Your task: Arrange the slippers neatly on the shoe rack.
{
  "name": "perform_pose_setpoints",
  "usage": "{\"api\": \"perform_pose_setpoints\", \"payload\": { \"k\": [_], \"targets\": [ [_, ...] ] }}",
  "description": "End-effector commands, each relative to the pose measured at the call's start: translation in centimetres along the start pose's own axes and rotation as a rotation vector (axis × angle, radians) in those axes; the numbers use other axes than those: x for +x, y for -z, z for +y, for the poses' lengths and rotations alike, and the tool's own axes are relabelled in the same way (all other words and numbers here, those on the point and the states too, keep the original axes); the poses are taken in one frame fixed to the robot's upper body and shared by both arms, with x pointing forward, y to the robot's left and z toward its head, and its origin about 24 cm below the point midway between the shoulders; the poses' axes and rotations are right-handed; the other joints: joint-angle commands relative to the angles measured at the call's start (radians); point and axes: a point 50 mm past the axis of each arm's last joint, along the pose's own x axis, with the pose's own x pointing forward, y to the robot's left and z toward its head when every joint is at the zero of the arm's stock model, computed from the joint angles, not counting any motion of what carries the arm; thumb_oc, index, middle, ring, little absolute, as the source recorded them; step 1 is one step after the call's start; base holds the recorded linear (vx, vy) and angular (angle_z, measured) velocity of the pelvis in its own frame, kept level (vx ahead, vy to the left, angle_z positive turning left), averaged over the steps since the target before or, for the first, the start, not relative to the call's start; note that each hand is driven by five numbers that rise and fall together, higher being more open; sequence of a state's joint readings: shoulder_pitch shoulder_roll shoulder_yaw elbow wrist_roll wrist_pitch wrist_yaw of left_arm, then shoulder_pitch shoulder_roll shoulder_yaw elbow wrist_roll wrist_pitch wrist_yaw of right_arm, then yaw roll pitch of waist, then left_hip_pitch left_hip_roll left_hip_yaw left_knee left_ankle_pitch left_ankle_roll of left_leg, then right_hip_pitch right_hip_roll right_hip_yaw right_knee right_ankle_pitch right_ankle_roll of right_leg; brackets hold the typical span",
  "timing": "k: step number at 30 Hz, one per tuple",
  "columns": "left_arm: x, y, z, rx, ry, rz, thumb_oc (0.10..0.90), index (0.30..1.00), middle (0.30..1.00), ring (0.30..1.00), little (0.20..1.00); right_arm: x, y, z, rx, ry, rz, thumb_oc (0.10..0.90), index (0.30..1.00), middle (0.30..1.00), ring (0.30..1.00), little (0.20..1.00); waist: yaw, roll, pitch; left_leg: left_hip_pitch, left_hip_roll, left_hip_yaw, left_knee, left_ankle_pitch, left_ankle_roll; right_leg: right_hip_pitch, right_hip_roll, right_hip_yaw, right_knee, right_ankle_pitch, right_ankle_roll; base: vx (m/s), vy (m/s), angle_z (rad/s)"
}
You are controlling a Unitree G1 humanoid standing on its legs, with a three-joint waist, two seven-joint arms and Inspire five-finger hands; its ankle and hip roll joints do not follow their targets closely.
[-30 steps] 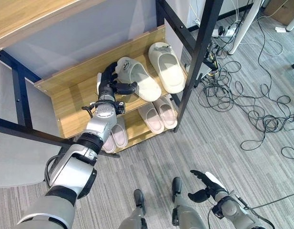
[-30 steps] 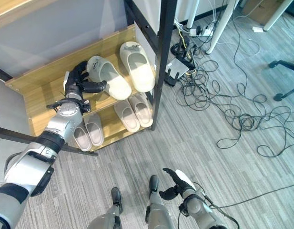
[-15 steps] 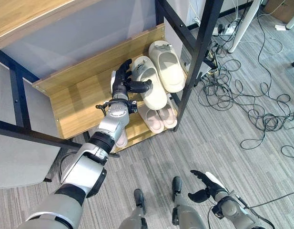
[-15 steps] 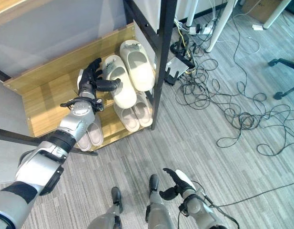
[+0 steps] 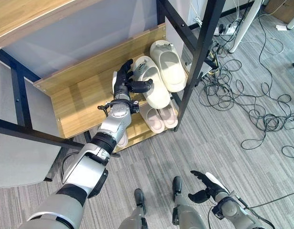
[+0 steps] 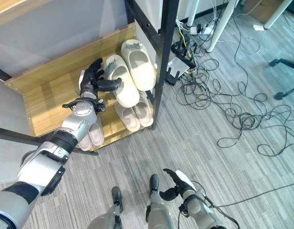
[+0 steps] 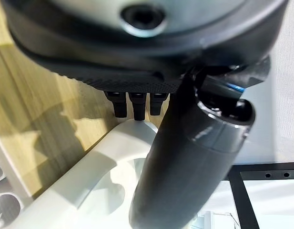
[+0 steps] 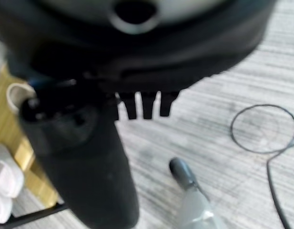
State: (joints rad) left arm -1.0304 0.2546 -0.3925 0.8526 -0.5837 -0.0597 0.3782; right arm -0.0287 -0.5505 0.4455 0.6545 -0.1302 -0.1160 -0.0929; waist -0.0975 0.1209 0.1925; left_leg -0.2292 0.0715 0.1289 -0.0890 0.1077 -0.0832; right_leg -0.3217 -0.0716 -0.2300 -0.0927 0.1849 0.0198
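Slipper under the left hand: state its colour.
The slipper is cream-white, clearest in the left eye view.

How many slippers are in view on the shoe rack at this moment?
6. Two cream slippers on the upper shelf: one by the post, one touched by the left hand. Below: a pinkish pair at right, another pair partly behind the arm. Others may be hidden.

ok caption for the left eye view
Left robot hand against a cream slipper beside its pair on the shoe rack.
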Motion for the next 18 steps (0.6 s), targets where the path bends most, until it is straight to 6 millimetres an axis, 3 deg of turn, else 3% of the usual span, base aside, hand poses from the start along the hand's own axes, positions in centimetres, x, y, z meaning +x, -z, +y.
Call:
{"api": "perform_pose_setpoints", "payload": {
  "k": [1, 9, 18],
  "targets": [
    [1.0, -7.0, -2.8, 0.034, 0.093, -0.243, 0.8, 0.9, 0.9, 0.9, 0.9, -1.3, 1.1, -1.3, -0.018, 0.024, -0.014, 0.8, 0.9, 0.9, 0.9, 0.9, -0.003, 0.001, -0.038, -0.022, -0.013, -0.036, 0.002, 0.011, -0.025, 0.031, -0.026, -0.014, 0.09, -0.161, 0.09, 0.0, 0.0, 0.0],
    [0.3, -9.6, -2.5, -0.04, 0.116, -0.362, 0.8, 0.9, 0.9, 0.9, 0.9, -1.2, 1.1, -0.5, 0.01, 0.007, -0.005, 0.8, 0.9, 0.9, 0.9, 0.9, 0.023, -0.001, -0.047, -0.016, -0.01, -0.053, 0.002, 0.018, -0.03, 0.06, -0.026, -0.044, 0.083, -0.17, 0.091, -0.01, -0.015, 0.05],
    [-1.6, -10.2, -3.3, -0.123, 0.205, -0.446, 0.8, 0.9, 0.9, 0.9, 0.9, -1.0, 0.9, -0.2, 0.016, 0.005, -0.005, 0.8, 0.9, 0.9, 0.9, 0.9, 0.045, -0.003, -0.05, -0.014, -0.013, -0.071, 0.002, 0.023, -0.031, 0.075, -0.029, -0.065, 0.084, -0.172, 0.09, -0.03, -0.009, 0.07]
  ]
}}
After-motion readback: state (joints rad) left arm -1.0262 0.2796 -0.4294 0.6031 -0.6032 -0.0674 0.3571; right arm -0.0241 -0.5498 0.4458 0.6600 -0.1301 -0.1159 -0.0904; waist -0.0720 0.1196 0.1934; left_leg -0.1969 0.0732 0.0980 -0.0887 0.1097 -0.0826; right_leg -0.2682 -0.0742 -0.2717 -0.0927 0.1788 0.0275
